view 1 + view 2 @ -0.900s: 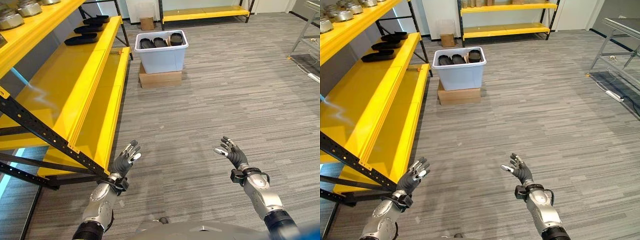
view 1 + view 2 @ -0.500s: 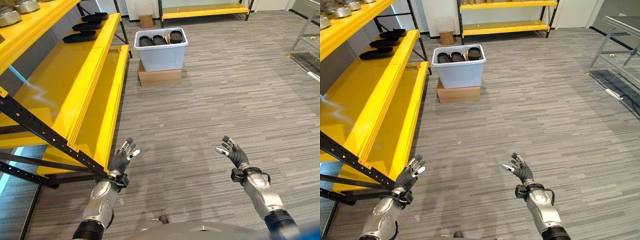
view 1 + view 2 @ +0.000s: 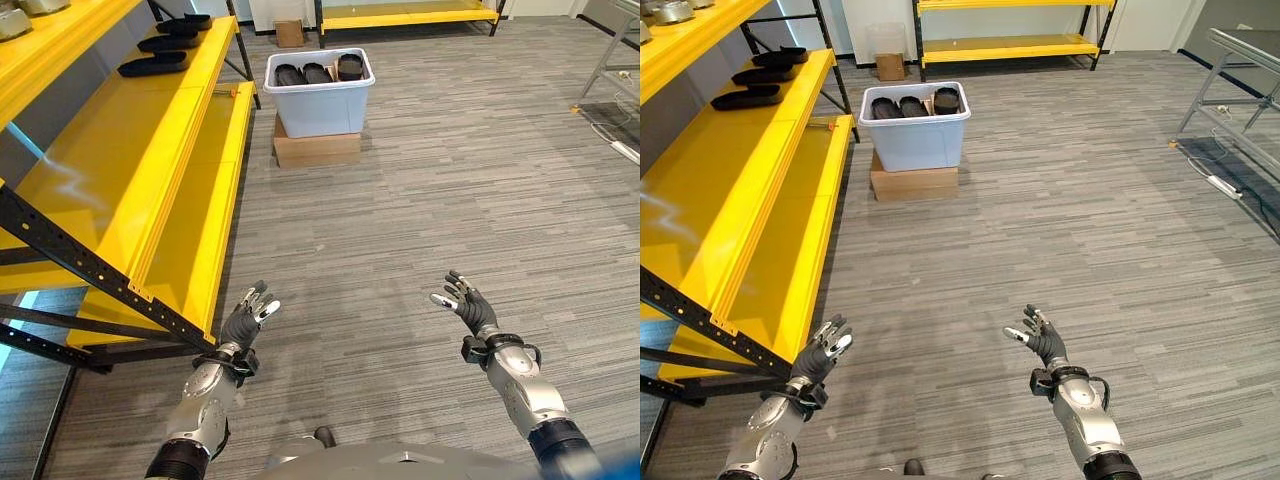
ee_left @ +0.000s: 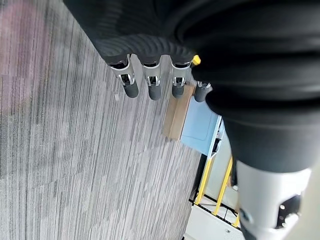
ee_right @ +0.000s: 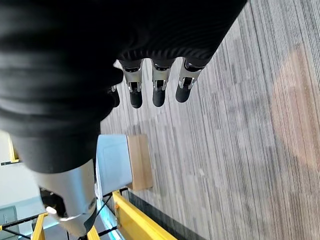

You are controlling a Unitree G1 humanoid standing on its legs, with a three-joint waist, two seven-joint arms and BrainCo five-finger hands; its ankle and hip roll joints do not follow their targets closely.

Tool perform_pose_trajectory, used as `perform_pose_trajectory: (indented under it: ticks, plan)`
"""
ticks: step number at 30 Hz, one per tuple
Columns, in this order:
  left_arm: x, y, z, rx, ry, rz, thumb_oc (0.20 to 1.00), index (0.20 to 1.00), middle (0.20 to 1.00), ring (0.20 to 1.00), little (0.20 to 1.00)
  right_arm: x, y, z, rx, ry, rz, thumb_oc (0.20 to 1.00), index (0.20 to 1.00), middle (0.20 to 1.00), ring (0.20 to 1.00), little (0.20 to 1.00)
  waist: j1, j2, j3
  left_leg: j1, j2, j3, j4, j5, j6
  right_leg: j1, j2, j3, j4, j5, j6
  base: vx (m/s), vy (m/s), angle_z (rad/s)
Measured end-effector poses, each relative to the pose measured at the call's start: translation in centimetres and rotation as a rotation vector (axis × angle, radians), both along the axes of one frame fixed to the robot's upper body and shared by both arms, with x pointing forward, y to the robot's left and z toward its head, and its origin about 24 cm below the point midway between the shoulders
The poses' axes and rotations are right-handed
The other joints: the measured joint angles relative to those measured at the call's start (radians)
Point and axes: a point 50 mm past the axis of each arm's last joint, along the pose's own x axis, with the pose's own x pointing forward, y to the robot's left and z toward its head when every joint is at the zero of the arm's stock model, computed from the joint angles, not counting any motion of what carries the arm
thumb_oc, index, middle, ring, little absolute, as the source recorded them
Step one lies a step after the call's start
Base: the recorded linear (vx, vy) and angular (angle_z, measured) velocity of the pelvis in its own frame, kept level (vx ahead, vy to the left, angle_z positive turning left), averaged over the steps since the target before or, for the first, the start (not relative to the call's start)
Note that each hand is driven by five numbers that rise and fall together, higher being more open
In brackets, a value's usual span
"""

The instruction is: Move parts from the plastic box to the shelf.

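Facing plastic box (image 3: 318, 97), shelf (image 3: 150, 190) alongside

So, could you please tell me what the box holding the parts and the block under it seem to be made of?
The box looks like pale, slightly translucent plastic, judging by its smooth walls and rolled rim. The block under it looks like brown cardboard: matte and flat-sided, though wood cannot be ruled out.

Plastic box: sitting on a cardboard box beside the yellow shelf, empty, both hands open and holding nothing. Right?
Not quite: the plastic box is not empty. The left eye view shows dark parts inside it. The rest holds: it sits on the cardboard box beside the yellow shelf, and the left hand and right hand are open, holding nothing.
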Motion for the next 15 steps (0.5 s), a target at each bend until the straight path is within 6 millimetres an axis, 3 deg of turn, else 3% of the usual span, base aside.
perform_pose_trajectory:
  ticks: [15]
  plan:
    - [1.3,-0.1,1.1,0.056,-0.037,0.009,1.000,1.000,1.000,1.000,1.000,-0.2,-0.4,-0.5,-0.032,0.065,-0.046,1.000,1.000,1.000,1.000,1.000,-0.001,0.005,0.006,0.003,0.000,0.001,-0.001,0.000,0.000,0.006,0.002,0.001,-0.010,0.005,0.002,0.01,0.000,0.00]
